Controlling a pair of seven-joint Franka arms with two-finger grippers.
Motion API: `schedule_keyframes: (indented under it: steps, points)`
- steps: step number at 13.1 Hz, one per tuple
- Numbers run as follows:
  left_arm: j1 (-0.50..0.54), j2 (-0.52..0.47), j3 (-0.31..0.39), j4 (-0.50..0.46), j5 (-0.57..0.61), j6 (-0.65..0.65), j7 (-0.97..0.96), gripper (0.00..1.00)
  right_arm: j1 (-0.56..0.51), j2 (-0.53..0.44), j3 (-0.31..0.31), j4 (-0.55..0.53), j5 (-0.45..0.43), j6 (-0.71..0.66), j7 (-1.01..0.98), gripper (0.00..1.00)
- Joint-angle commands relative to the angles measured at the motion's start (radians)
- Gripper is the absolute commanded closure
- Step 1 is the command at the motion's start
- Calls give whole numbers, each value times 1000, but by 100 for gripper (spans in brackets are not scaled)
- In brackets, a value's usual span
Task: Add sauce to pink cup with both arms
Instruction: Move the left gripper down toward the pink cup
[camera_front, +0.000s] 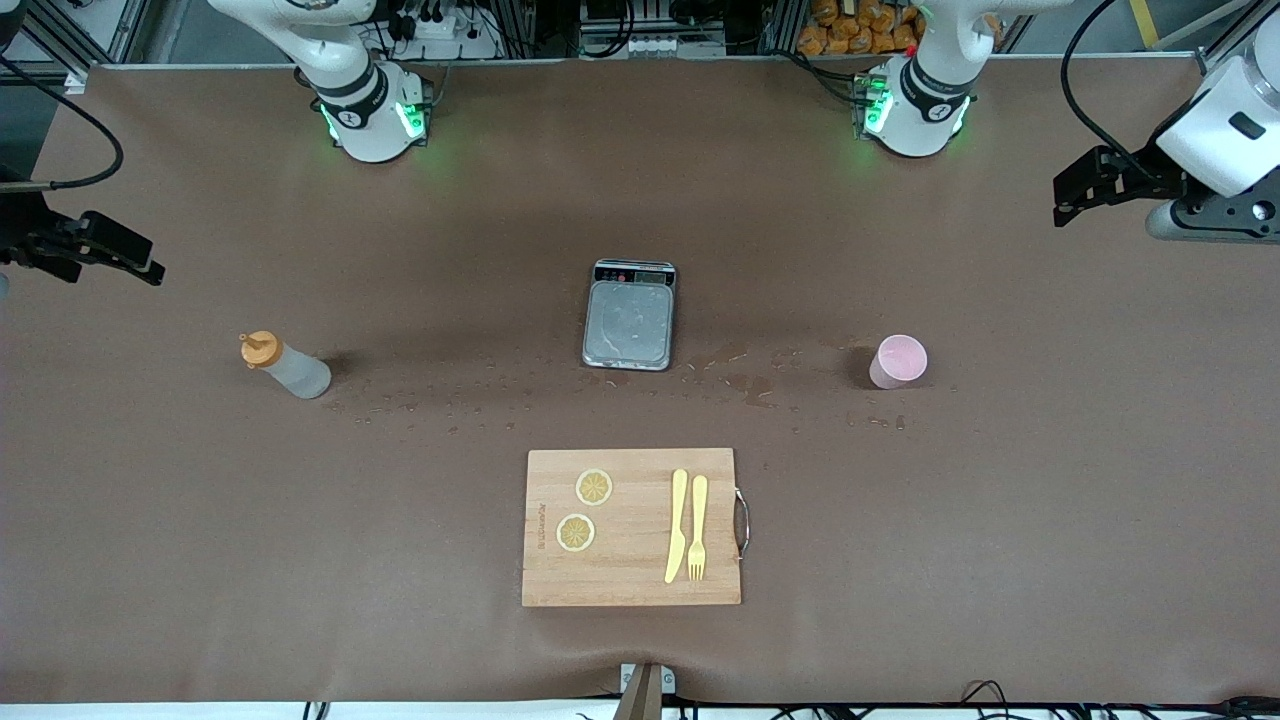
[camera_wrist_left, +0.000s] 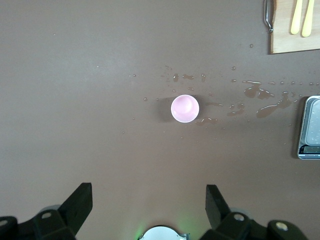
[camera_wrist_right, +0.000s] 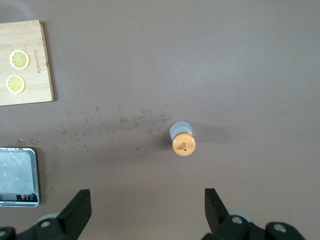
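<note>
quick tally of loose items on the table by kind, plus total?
Squeeze bottle: 1, the sauce
Cup: 1, the pink cup
Scale: 1, the grey scale
Cutting board: 1, the wooden board
Lemon slices: 2
Cutlery: 2, yellow knife, yellow fork
Total: 8

Sauce bottle (camera_front: 287, 368) upright, orange cap, pink cup (camera_front: 898, 361) upright, well apart

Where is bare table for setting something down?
Between the sauce bottle and the cutting board; also between the pink cup and that board. The strip from bottle past the scale to cup is spattered with droplets.
</note>
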Motion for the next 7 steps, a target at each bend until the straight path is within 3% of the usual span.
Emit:
schedule_keyframes:
  steps: [1, 7]
  points:
    - [12, -1, -13, 10, -5, -17, 5, 0, -4, -8, 0, -5, -11, -5, -11, 0]
    - [4, 23, -15, 9, -3, -22, -10, 0, -7, -8, -3, -5, -11, -8, -11, 0]
